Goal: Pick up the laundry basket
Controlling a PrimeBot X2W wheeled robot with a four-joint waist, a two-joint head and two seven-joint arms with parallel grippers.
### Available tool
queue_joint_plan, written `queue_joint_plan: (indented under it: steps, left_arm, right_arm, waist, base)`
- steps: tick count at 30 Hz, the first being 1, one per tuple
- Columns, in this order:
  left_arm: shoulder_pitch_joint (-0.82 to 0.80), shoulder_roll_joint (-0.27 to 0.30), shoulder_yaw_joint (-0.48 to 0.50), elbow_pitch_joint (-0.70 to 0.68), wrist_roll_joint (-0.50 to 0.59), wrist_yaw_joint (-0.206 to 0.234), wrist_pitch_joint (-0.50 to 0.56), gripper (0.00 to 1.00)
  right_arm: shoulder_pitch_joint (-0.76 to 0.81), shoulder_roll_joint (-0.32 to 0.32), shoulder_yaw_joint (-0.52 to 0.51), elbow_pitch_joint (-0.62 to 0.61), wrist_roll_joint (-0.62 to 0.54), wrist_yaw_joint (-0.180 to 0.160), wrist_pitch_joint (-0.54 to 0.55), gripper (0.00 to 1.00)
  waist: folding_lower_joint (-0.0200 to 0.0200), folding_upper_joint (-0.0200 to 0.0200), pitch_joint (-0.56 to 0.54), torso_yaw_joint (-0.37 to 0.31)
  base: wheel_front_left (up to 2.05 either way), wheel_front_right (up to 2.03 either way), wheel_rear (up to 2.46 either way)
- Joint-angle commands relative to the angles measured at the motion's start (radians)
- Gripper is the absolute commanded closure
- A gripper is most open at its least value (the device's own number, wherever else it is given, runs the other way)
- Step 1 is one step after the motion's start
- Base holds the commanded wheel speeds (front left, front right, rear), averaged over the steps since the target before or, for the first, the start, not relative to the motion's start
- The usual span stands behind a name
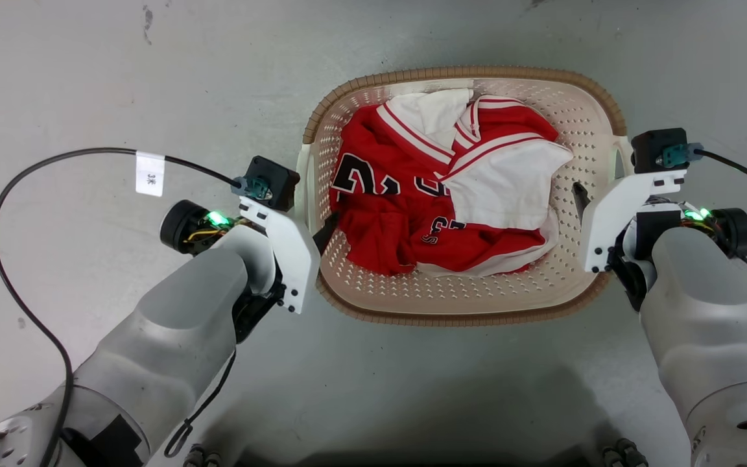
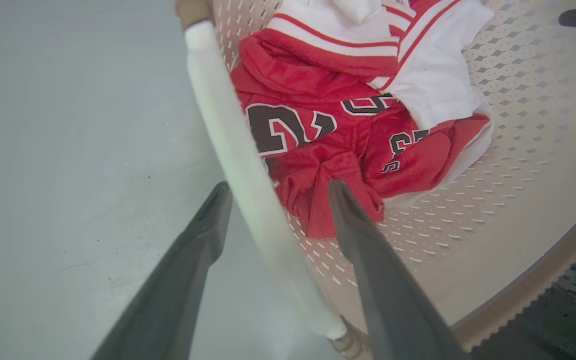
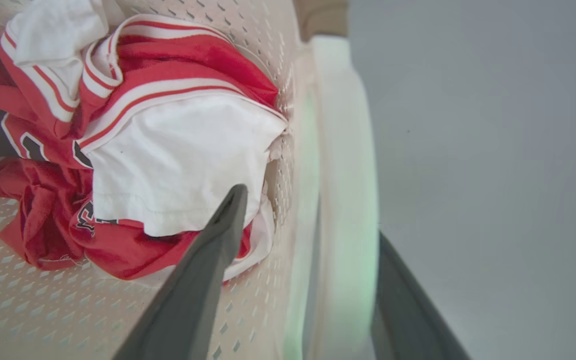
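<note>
Left claw [image 2: 278, 187] is spread wide astride the left handle [image 2: 228, 135], one finger outside and one inside the basket [image 1: 464, 70]. My right claw [image 3: 310, 215], also wide, straddles the right handle [image 3: 343, 150] the same way. The basket sits between my arms on a smooth pale grey floor [image 1: 153, 65] with a few dark scuffs. It holds crumpled red and white jerseys [image 1: 412, 194] with dark numerals I can't read whole. A white tag [image 1: 150, 174] on the left cable [image 1: 56, 159] starts with "3"; the rest is unclear.
</note>
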Motion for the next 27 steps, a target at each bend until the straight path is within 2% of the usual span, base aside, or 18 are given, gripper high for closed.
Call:
queue_joint_plan:
  steps: [1,14,20,27]
  left_arm:
    - [-0.017,0.004,-0.005,-0.006,-0.015,0.001,-0.009,1.0]
    - [-0.012,0.035,-0.111,-0.064,-0.133,-0.006,0.006,1.0]
    - [0.006,0.055,-0.126,-0.12,-0.175,-0.008,0.051,1.0]
    - [0.038,0.089,-0.13,-0.189,-0.211,-0.008,0.134,1.0]
  right_arm:
    - [-0.023,-0.001,0.002,0.004,0.008,-0.001,0.001,1.0]
    - [-0.001,-0.003,0.031,0.026,0.027,-0.001,0.036,1.0]
    - [0.019,0.001,0.091,0.035,0.056,-0.001,0.147,1.0]
    - [0.045,0.001,0.153,0.035,0.072,-0.001,0.261,1.0]
  waist:
    - [0.0,0.0001,0.0,0.001]
    - [0.0,0.0001,-0.031,0.001]
    - [0.0,0.0001,-0.1,-0.002]
    - [0.0,0.0001,-0.233,-0.007]
  base:
    - [0.0,0.0,0.0]
    - [0.0,0.0,0.0]
    - [0.0,0.0,0.0]
    - [0.0,0.0,0.0]
